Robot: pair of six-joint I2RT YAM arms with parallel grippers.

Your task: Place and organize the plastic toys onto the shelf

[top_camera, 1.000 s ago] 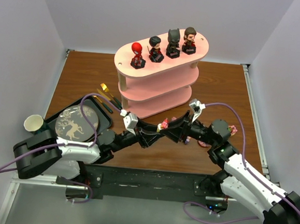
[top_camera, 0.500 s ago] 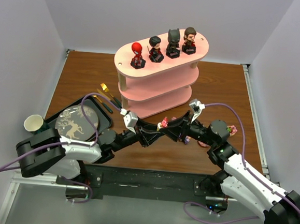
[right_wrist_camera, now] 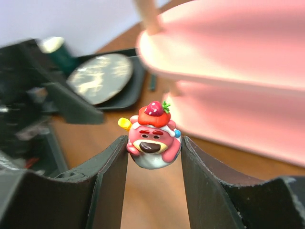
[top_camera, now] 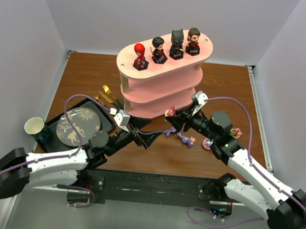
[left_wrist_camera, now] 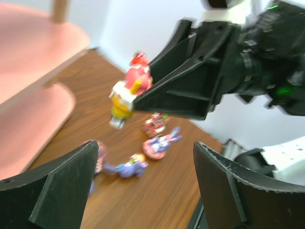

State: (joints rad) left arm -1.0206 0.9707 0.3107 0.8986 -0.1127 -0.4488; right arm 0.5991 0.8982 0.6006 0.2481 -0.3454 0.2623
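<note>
Step in hand: carrying one toy to the shelf [top_camera: 164, 69], which stands mid-desk toward the far edge.

- Your right pincer [top_camera: 172, 115] is pinching a pink bear figure [right_wrist_camera: 153, 139] with a strawberry on its head. Both fingers press its sides and it hangs clear of the desk [top_camera: 87, 72], just off the shelf's near rim.
- Your left pincer [top_camera: 150, 138] is spread wide with nothing between its fingers. It sits about as high as the right one, toward the near edge, pointing at the bear.
- The top board already carries four big-headed figures [top_camera: 159, 50] in a row. The two lower boards look bare as far as the views show.
- The small pony-like toys [top_camera: 186, 140] lie loose on the desk between the shelf and the near right corner.

Judgement: the task is roughly half done.

Next move: take the bear in over a lower board's rim, passing beside the round post. Set it down upright before you spread the fingers. The clearance under the board above looks tight, so keep the wrist low. Keep the left arm out of the approach path.
</note>
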